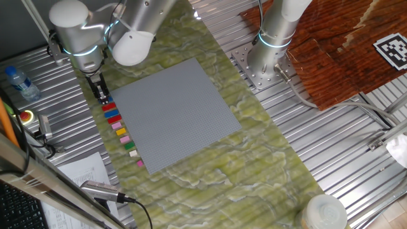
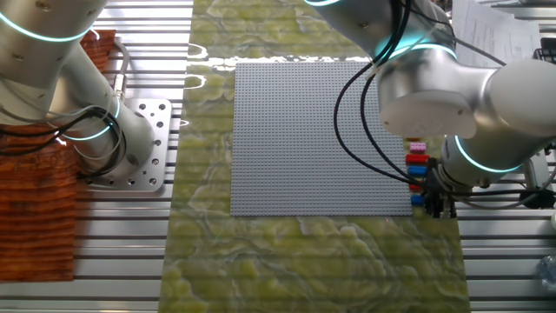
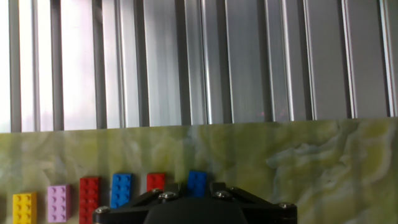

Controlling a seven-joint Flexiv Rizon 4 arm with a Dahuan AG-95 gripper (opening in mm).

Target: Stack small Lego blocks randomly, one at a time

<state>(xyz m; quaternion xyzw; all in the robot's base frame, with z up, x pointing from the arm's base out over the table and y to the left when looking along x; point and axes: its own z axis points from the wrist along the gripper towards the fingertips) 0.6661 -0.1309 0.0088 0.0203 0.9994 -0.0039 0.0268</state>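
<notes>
The small Lego blocks lie in a row on the green marbled mat beside the grey baseplate (image 1: 172,114). The hand view shows yellow (image 3: 25,207), pink (image 3: 58,203), red (image 3: 89,198), blue (image 3: 120,190), red (image 3: 155,181) and an end blue block (image 3: 197,182). My gripper (image 3: 196,186) is low over that end blue block, with a jaw on each side and a thin gap showing. It looks open. In one fixed view the gripper (image 1: 100,95) hides that block, just beyond a red block (image 1: 108,107). In the other fixed view the gripper (image 2: 439,207) is beside the end blue block (image 2: 417,200).
The row runs on past green, cream (image 1: 133,153) and pink (image 1: 139,163) blocks. Ribbed metal table (image 3: 186,62) lies beyond the mat. A second arm's base (image 1: 264,60), a water bottle (image 1: 19,83), papers and a microphone (image 1: 102,191) stand around.
</notes>
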